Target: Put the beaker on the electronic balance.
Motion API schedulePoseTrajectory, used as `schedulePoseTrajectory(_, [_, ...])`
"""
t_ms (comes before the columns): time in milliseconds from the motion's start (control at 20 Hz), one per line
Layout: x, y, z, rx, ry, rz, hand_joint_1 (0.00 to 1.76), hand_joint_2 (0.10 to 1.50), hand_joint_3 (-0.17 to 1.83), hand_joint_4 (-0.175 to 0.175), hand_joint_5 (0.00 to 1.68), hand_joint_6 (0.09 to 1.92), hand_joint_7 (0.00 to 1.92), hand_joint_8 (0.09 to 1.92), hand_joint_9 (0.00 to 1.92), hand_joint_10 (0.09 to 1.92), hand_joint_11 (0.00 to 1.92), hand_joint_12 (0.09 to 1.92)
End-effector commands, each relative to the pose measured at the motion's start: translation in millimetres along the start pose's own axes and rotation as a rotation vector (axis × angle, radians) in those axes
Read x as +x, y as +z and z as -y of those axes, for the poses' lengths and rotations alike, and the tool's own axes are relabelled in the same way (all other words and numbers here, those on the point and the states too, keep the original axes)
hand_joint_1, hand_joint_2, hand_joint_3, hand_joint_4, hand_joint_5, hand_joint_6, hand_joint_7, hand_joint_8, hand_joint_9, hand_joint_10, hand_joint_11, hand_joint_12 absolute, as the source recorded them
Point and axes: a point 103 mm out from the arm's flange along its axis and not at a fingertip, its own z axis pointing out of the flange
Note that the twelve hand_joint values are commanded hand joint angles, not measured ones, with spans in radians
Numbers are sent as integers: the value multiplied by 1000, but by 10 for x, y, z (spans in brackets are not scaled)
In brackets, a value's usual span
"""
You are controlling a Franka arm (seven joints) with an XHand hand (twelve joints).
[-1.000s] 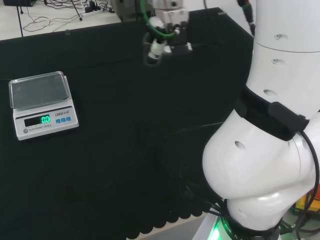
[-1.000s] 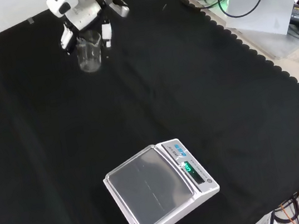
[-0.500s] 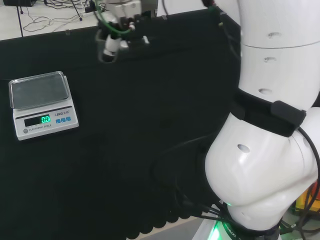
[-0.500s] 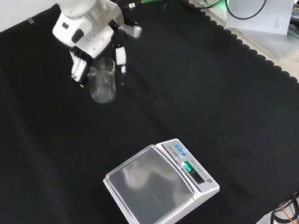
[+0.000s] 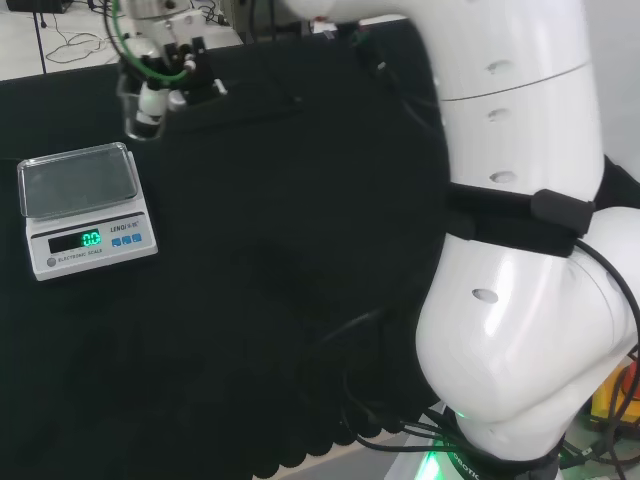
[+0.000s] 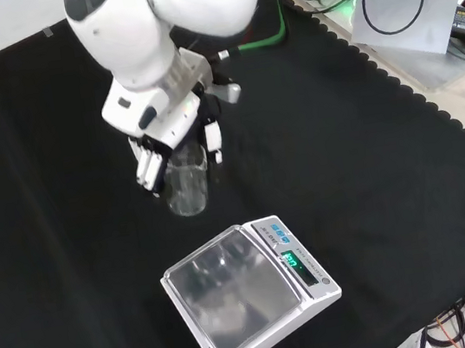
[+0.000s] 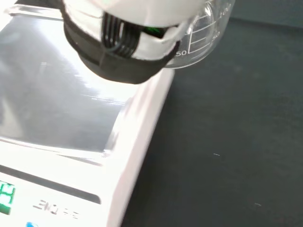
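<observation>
Hand (image 6: 167, 118): fingers curling round the beaker (image 6: 186, 179), centre-left of front view.
Balance (image 6: 249, 297): sitting lower centre, pan bare.
Risk: beaker clipping the pan edge, tipping.

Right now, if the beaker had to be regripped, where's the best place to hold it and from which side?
Probably the upper wall just below the rim, coming from above, much as the hand holds the beaker now. It hangs upright with its open mouth up and its base free, so fingers curled round the upper wall leave the bottom clear to set flat on the electronic balance pan.
</observation>
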Motion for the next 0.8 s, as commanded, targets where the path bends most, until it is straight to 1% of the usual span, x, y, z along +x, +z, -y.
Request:
schedulePoseTrajectory(50, [685,312,-258,82,-88,15,1167,929,619,28,802,1393,796,1493,1044,1211,1235,845])
schedulePoseTrajectory(400, [802,487,-414,116,-106,13,1168,927,622,27,804,1391,798,1494,1047,1211,1234,845])
schedulePoseTrajectory(800, [833,683,-503,151,-114,17,1169,925,624,27,807,1389,799,1493,1049,1212,1231,845])
